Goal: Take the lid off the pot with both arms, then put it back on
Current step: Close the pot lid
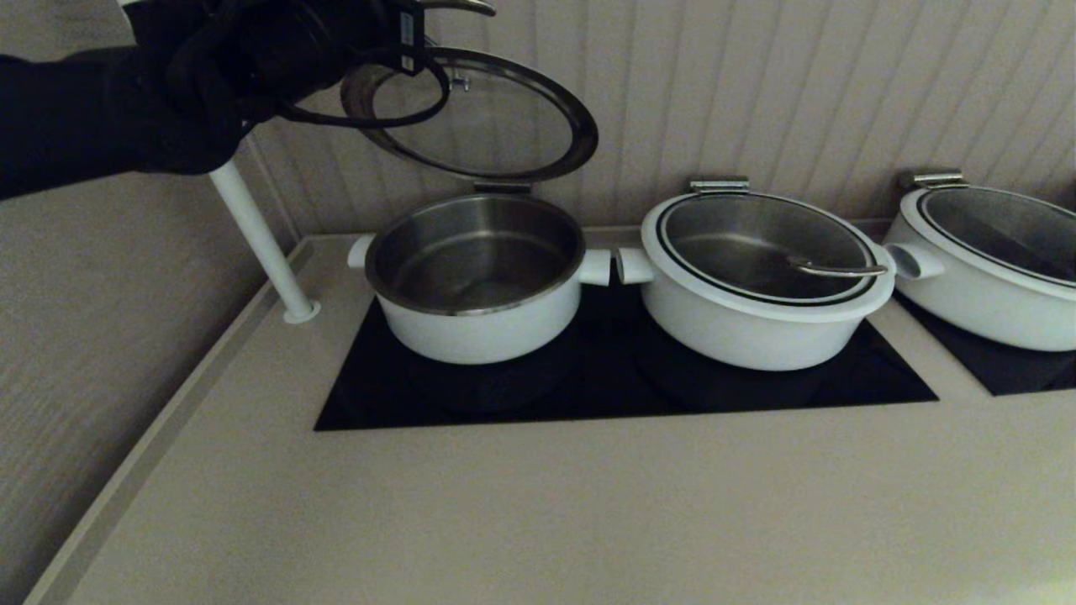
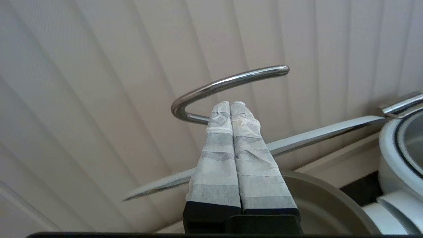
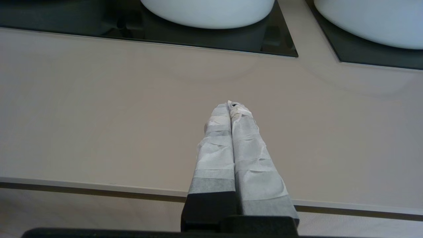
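The pot [image 1: 475, 332] stands uncovered on the left of the black cooktop [image 1: 622, 399], its steel inside showing. The lid [image 1: 504, 126] is raised and tilted above the pot's back edge, by a steel hinge piece [image 1: 502, 187]. My left arm [image 1: 193, 76] reaches in from the upper left. My left gripper [image 2: 230, 104] is shut, its white-wrapped fingertips pushed into the steel loop handle [image 2: 228, 81], whose lower bar passes behind them. The lid's rim [image 2: 314, 134] shows edge-on there, above the pot's rim [image 2: 327, 198]. My right gripper [image 3: 231, 105] is shut and empty over the beige counter [image 3: 99, 115], out of the head view.
Two wider white pots with glass lids stand to the right, one in the middle [image 1: 761, 323] and one at the far right [image 1: 983, 294]. A slanted white post [image 1: 261, 244] rises left of the pot. A ribbed wall stands close behind. The counter's raised edge [image 1: 160, 445] runs along the left.
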